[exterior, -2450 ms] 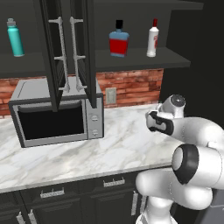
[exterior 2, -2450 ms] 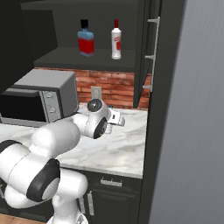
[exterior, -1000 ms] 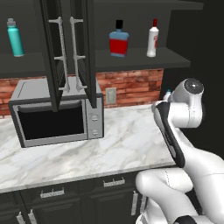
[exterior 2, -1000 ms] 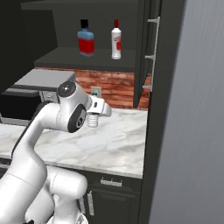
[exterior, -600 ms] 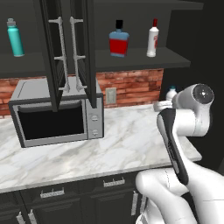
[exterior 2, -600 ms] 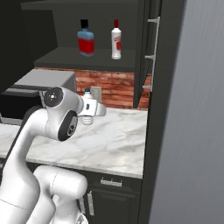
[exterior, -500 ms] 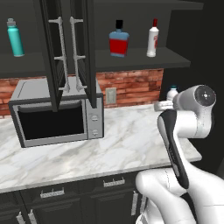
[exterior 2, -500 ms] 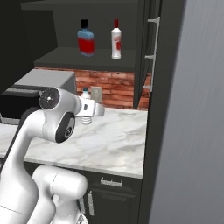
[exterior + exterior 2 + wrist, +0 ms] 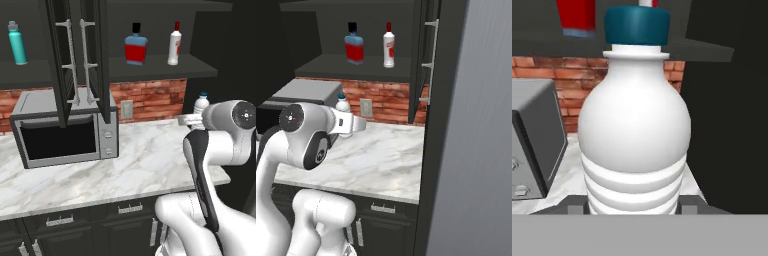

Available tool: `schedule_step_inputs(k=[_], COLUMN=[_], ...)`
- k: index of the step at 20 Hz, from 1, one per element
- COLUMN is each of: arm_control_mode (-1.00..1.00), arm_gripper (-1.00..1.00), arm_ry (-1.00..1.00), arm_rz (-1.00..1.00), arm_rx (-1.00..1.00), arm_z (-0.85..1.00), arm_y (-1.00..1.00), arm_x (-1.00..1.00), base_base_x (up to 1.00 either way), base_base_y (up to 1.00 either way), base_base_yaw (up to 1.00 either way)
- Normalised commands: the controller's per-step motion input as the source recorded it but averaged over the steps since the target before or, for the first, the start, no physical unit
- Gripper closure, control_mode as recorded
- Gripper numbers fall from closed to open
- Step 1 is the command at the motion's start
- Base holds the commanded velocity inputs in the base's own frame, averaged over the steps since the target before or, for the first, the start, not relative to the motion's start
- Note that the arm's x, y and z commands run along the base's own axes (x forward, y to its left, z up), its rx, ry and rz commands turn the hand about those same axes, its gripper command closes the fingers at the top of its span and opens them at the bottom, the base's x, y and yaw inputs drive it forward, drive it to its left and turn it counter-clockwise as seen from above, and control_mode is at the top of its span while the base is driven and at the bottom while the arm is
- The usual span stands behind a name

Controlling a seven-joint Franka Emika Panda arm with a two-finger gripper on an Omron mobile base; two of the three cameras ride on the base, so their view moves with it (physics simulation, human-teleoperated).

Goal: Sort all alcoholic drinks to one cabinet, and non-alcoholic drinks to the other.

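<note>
arm (image 9: 210, 150): raised, elbow bent | wrist: level | jaws: closed around a held load

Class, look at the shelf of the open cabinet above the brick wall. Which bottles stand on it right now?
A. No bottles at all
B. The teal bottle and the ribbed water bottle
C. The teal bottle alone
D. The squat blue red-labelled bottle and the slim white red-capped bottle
D: the squat blue bottle and the slim white bottle stand side by side on that shelf; the teal bottle stands apart, far to the left.
</note>
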Motion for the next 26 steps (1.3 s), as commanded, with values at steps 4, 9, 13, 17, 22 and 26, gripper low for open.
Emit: schedule_step_inputs(k=[4,9,13,17,22,26], arm_control_mode=[-1.00,-1.00,-1.00,-1.00,-1.00,-1.00], arm_gripper=[1.00,1.00,1.00,1.00,1.00,1.00], arm_ry=[-0.05,-0.05,-0.04,-0.04,-0.05,-0.02], arm_rz=[0.00,0.01,0.01,0.00,0.00,0.00], arm_rx=[0.00,0.00,0.00,0.00,0.00,0.00], arm_z=[0.27,0.18,0.15,0.15,0.11,0.09], arm_y=[0.17,0.14,0.11,0.05,0.01,0.00], arm_x=[-0.23,-0.16,-0.10,-0.11,-0.13,-0.20], base_base_x=[0.00,0.00,0.00,0.00,0.00,0.00], base_base_y=[0.00,0.00,0.00,0.00,0.00,0.00], base_base_yaw=[0.00,0.00,0.00,0.00,0.00,0.00])
